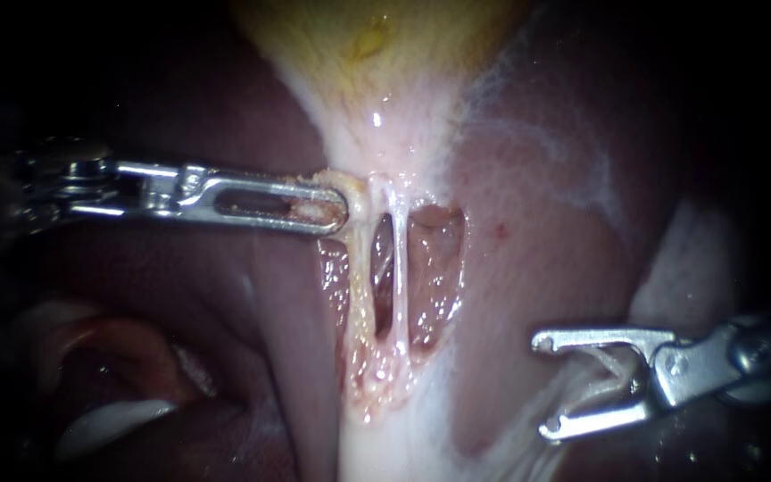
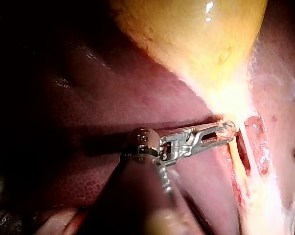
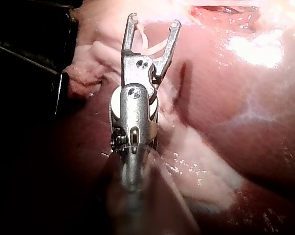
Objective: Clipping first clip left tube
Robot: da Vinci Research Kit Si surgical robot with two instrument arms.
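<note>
Two pale tubes run down from the gallbladder [image 1: 377, 45] neck across a dissected window. The left tube [image 1: 360, 277] is thicker and yellowish; the right tube [image 1: 401, 268] is a thin white strand. My left instrument [image 1: 336, 203] comes in level from the left, its slotted jaws shut on tissue at the gallbladder neck just above the left tube; the left wrist view shows the same grip [image 2: 226, 129]. My right instrument [image 1: 543, 386] lies low on the right, jaws open and pointing left, well clear of both tubes. A pale V-shaped line shows in its gap [image 3: 154, 20].
Dark red liver [image 1: 537, 223] surrounds the window on both sides. A whitish band of tissue [image 1: 385, 437] continues below the tubes. Folded pale and red tissue [image 1: 118, 375] lies at the lower left.
</note>
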